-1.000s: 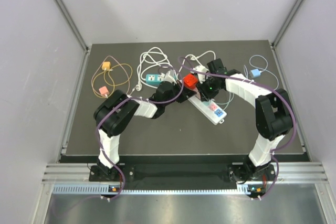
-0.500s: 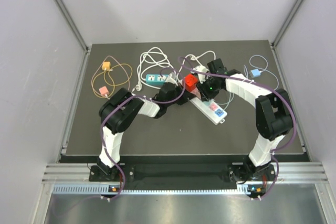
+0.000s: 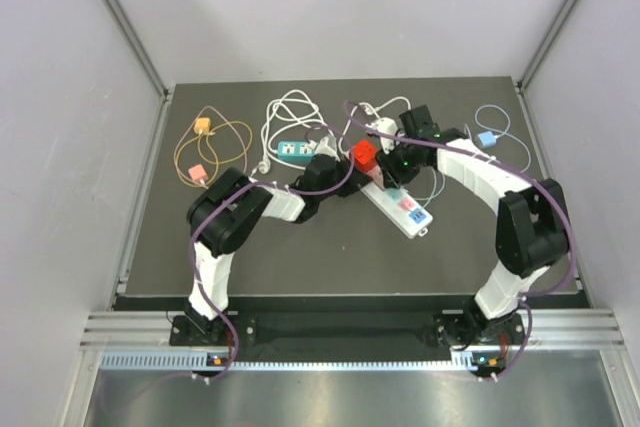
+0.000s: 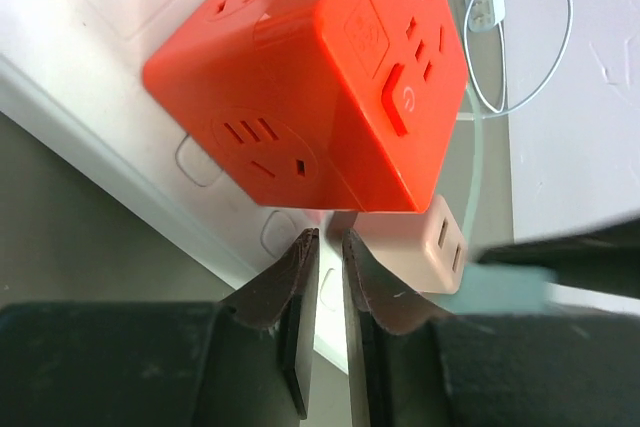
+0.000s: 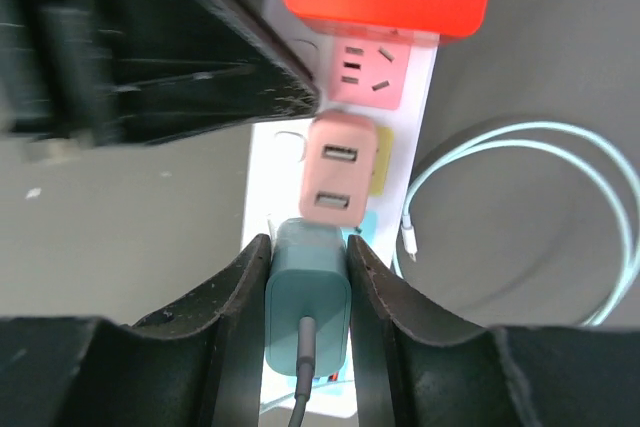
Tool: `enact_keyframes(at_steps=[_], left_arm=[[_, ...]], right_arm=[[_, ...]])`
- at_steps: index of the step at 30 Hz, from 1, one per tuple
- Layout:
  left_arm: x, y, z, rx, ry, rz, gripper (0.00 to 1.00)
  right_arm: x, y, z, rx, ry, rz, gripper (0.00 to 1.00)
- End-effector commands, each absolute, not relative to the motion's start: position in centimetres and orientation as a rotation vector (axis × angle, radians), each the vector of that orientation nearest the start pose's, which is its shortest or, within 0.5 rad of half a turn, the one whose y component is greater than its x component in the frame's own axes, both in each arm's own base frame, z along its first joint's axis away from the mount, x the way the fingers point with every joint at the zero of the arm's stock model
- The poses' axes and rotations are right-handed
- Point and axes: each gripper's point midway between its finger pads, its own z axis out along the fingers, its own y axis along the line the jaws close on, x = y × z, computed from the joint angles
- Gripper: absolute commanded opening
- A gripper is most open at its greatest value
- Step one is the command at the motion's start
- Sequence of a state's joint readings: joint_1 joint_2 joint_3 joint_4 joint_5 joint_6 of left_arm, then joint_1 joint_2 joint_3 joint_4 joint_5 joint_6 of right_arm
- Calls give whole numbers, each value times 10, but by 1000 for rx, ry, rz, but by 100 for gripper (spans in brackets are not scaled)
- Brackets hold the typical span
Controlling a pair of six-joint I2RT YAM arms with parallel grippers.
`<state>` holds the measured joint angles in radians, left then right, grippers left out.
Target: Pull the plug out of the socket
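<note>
Seen from above, the dark grey tabletop carries at its upper left a looped orange cable with a small orange plug and a pink one. To the right lies a coil of white cable above a small teal socket block. Near the middle, the left gripper reaches in from the left toward a glossy red-orange cube socket. In its wrist view the two dark fingers stand a narrow slit apart with nothing between them. Their tips are just under the cube's lower edge, and whether they touch it cannot be told. The cube sits on a long white plastic power strip that runs diagonally down to the right. Beside the cube on the strip is a pale pink USB adapter, and held up off the strip, clear of its end, is the teal rectangular plug with its dark cord. The right gripper, coming in from the right, is pinched on this teal plug, one finger on each flank. The plug is over the strip, no longer in a socket. A thin pale teal cable loops on the table to the right. At the overhead view's upper right rests a light blue plug with a thin cord.
</note>
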<state>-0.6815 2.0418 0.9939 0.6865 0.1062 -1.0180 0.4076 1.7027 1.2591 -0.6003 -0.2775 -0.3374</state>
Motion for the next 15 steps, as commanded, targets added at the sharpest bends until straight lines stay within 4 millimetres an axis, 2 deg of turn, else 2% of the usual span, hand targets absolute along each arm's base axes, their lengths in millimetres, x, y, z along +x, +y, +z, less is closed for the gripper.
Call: enact_keyframes(at_steps=[1,6,8,12,14,15], left_arm=[[367,-349,-8,-302,2321,-935,22],[363,-344,-19,-306,2346,-910,23],[362,-345,-17,-287,2345,-932,23],[361,-356,6,-217,2280,-1044,25],[362,-360,20,-193,2253,-1076,20],[364,-359,25,-186,2241,-1079,14]], right_arm=[[360,211,176,-1018,2139,476,0],[359,210,194,-1009,2107,481,0],[360,208,204,-998,2092,473,0],[365,196,226,-970,2051,432,0],[370,184,236,-941,2037,401,0],[373,179,243,-928,2024,388,0]])
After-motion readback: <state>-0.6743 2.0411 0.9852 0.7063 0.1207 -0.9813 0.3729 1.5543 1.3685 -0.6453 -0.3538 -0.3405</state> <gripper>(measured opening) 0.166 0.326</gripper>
